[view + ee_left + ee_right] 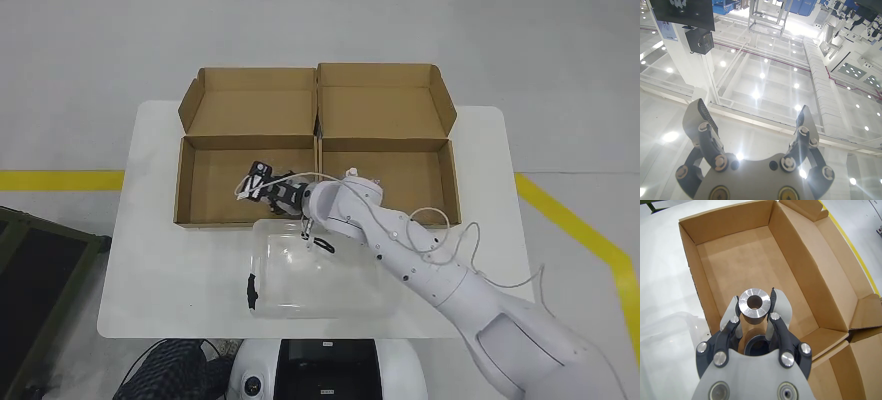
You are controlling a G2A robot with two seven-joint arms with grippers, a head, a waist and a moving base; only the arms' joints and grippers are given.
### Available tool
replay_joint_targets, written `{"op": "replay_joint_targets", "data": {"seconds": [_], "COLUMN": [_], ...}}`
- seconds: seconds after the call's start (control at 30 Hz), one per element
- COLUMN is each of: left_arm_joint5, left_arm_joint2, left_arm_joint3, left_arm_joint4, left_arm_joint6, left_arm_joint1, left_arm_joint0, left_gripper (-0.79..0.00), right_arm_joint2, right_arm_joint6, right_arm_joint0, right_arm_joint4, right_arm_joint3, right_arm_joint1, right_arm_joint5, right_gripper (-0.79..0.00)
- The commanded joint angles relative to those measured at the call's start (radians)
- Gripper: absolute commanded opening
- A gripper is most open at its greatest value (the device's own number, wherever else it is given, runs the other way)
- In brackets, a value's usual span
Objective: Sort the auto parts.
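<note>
My right gripper (pixel 754 301) is shut on a short metal cylinder (pixel 761 303) with a round bore, holding it by its sides. It hangs over the floor of the left cardboard box (pixel 738 262), near that box's front wall. A dark ring-shaped part (pixel 756 345) shows below the cylinder, between the finger bases. In the top view the right gripper (pixel 262 184) is inside the left box (pixel 200 190), and the right box (pixel 385 175) stands beside it. My left gripper (pixel 752 106) points up at a ceiling, open with nothing between its fingers.
A clear plastic bin (pixel 345 305) stands on the white table (pixel 150 260) just in front of the two boxes, with a black piece (pixel 252 290) at its left end. Both boxes have their lids folded back. A yellow floor line (pixel 60 180) runs past the table.
</note>
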Motion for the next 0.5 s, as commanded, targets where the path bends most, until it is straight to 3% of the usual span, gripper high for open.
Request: {"op": "replay_joint_targets", "data": {"seconds": [0.0, 0.47], "left_arm_joint5": [0.0, 0.0], "left_arm_joint2": [0.0, 0.0], "left_arm_joint3": [0.0, 0.0], "left_arm_joint4": [0.0, 0.0], "left_arm_joint6": [0.0, 0.0], "left_arm_joint1": [0.0, 0.0], "left_arm_joint0": [0.0, 0.0], "left_gripper": [0.0, 0.0], "right_arm_joint2": [-0.001, -0.001], "right_arm_joint6": [0.002, 0.022], "right_arm_joint0": [0.002, 0.007], "right_arm_joint4": [-0.003, -0.027], "right_arm_joint3": [0.007, 0.05], "right_arm_joint1": [-0.005, -0.035], "right_arm_joint5": [-0.003, -0.019], "right_gripper": [-0.702, -0.582]}}
